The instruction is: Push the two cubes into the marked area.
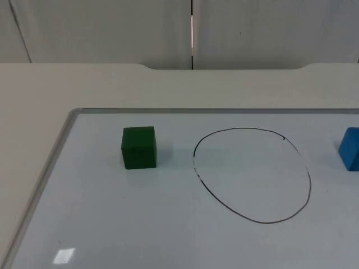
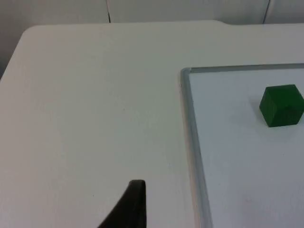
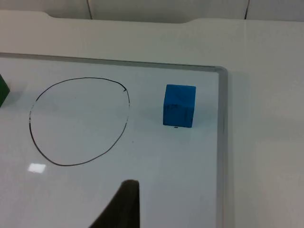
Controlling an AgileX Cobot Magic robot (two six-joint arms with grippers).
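The green cube (image 1: 138,147) sat left of centre in the top view and the blue cube (image 1: 350,148) at its right edge, both outside the drawn oval (image 1: 252,175) on the whiteboard (image 1: 112,224). Both looked rigid and light, likely sliding easily if pushed on their outer faces. I could not tell either gripper's finger state.

From the top view I see the blue cube (image 1: 350,148) cut off by the frame's right edge; the right wrist view clips the green cube (image 3: 3,90) to a sliver; the silver-framed whiteboard (image 1: 56,154) runs past the edges.
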